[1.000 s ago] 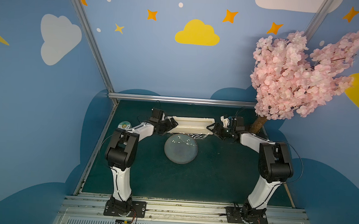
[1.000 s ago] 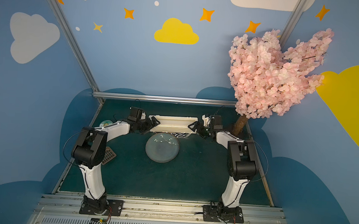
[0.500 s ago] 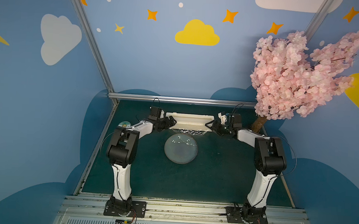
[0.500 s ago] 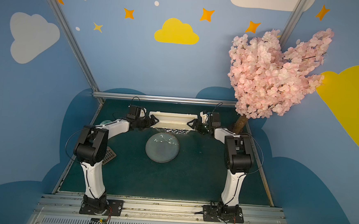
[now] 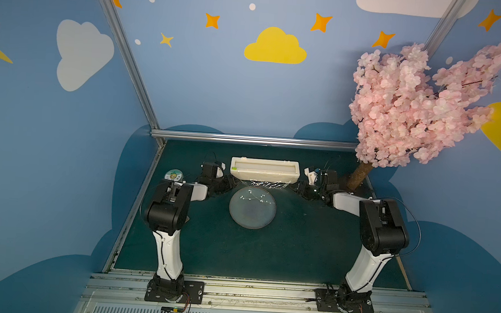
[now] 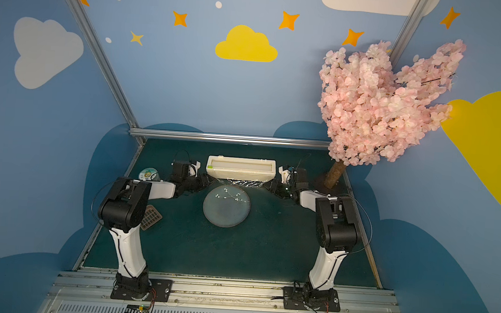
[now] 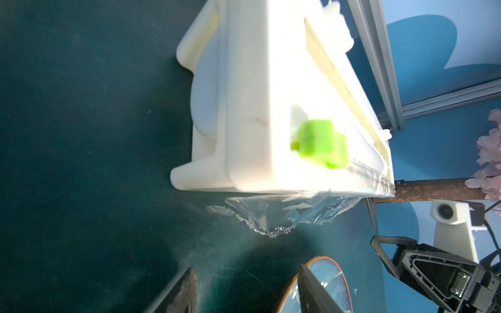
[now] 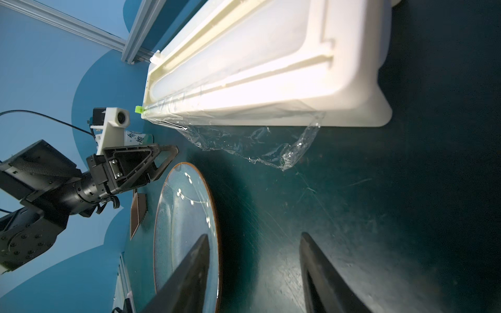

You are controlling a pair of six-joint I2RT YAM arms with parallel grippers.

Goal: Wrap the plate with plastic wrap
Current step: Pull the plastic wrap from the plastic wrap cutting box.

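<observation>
Before the dispenser box (image 5: 265,170) the plate (image 5: 252,211) is lying bare, the plastic wrap (image 5: 268,184) poking out as a short flap. I am hovering my left gripper (image 7: 246,271) and right gripper (image 8: 254,238) at its ends for the grasp, jaws apart and empty. Next, I reckon, each must pinch a corner.

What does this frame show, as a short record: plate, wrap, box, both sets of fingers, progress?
plate: flat on the green mat, uncovered
plastic wrap: short crinkled strip hanging from the box's front edge, not over the plate
box: behind the plate, near the back wall
left fingers: apart, empty, near the strip's left end
right fingers: apart, empty, near the strip's right end
progress: wrap not yet gripped
</observation>
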